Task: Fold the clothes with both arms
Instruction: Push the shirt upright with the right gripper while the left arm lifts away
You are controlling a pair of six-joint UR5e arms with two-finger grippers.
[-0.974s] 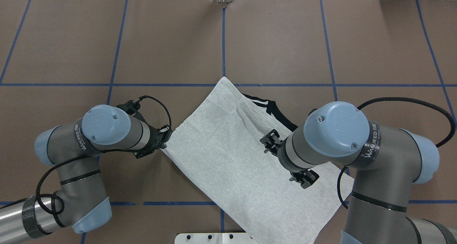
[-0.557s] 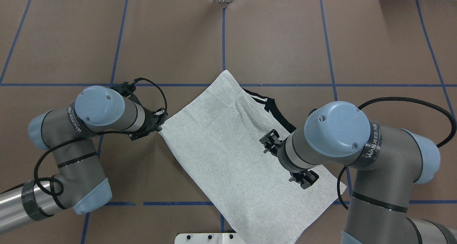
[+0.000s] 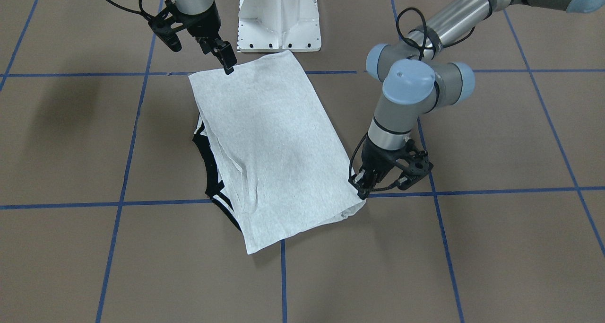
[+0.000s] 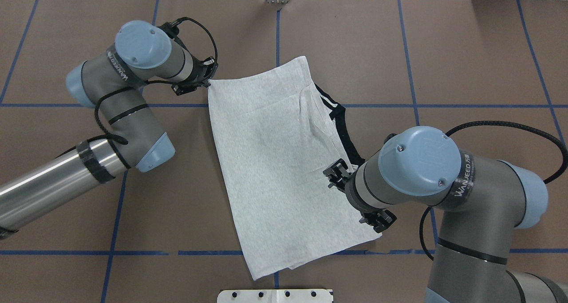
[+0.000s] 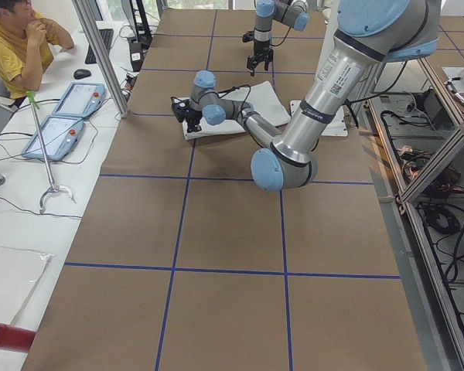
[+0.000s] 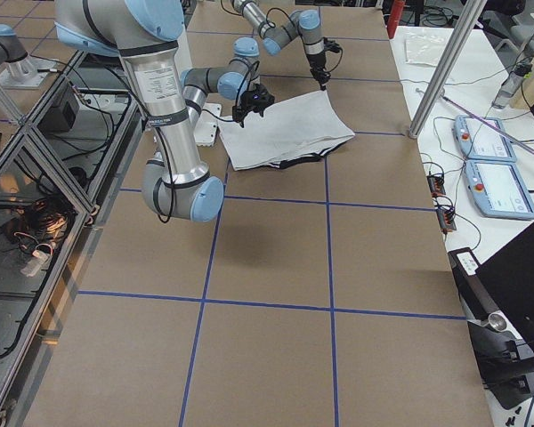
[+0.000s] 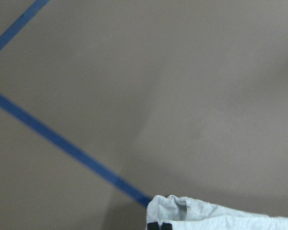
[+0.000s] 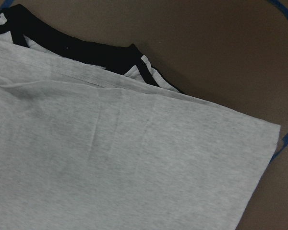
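t-shirt point(image 3: 274, 143) corner in left gripper point(image 3: 360, 188)

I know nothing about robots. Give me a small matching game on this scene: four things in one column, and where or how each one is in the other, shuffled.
Things:
1. left gripper
2. right gripper
3. trim
4. base

Descriptions:
A. white, standing on the table
B. black and white, peeking out from under grey cloth
C. pinching a corner of the shirt
D. at the shirt's edge nearest the base

Pairs: 1-C; 2-D; 3-B; 4-A
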